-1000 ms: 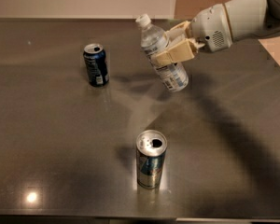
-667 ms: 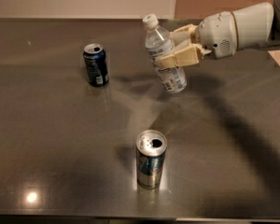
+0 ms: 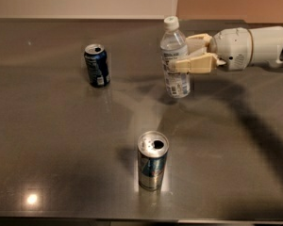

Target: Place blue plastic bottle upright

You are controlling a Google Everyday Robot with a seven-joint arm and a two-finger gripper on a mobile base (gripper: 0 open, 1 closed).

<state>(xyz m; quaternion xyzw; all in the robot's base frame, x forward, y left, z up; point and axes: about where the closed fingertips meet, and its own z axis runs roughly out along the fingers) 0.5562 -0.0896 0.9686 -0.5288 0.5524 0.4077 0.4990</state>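
Camera view: 1 blue plastic bottle, white cap up, stood near upright right of centre over the table; base contact could not be told. 1 gripper, extended from the right, clasped the bottle's mid-body. 1 dark blue can stood upright at left; 1 silver-and-blue can stood upright in front

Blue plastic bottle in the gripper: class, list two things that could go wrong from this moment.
1. The blue plastic bottle leans slightly in the gripper clamped on its middle; released so, it may topple.
2. Whether its base touches the table is unclear; let go too high, it could bounce and fall.
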